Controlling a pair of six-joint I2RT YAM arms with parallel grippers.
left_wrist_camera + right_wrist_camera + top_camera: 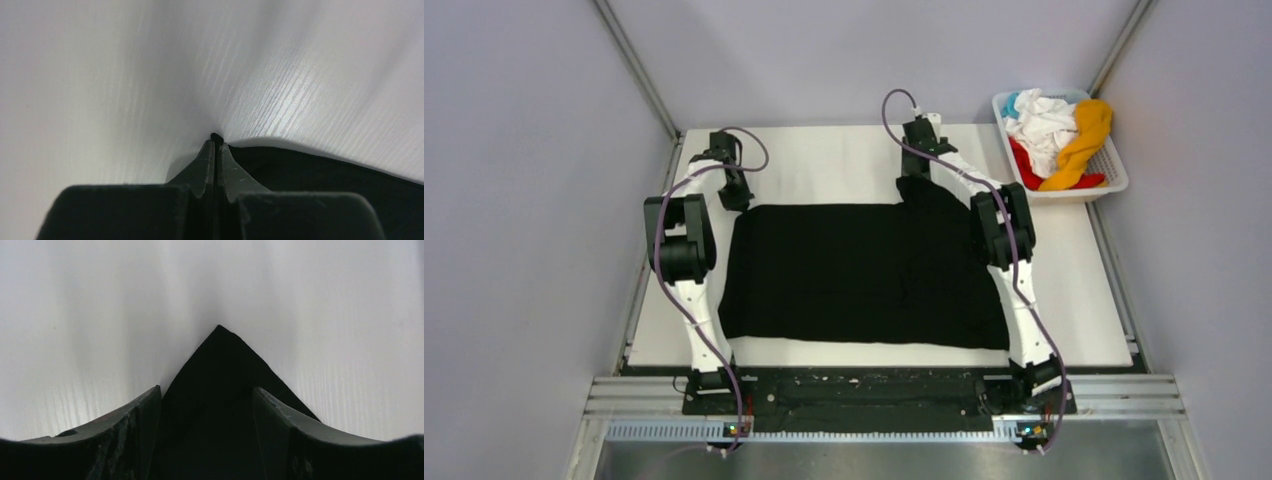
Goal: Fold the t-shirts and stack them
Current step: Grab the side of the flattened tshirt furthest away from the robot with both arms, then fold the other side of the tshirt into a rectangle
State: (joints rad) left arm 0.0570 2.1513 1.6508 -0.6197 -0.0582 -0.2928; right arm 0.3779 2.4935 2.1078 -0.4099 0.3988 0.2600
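A black t-shirt (864, 270) lies flat on the counter (824, 160). The left claw (215, 142) pinches one far corner, closed; the right claw (206, 392) gapes astride the other. Limp, light cloth, likely best gripped at corners.

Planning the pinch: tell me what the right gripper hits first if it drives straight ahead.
The black t-shirt: its corner lies between the open fingers of the right gripper. Beyond it, the white table; depth unclear.

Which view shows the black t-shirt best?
Top external: the black t-shirt lies flat, nearly whole. Left wrist shows only one edge at the left claw; right wrist only a corner inside the right claw.
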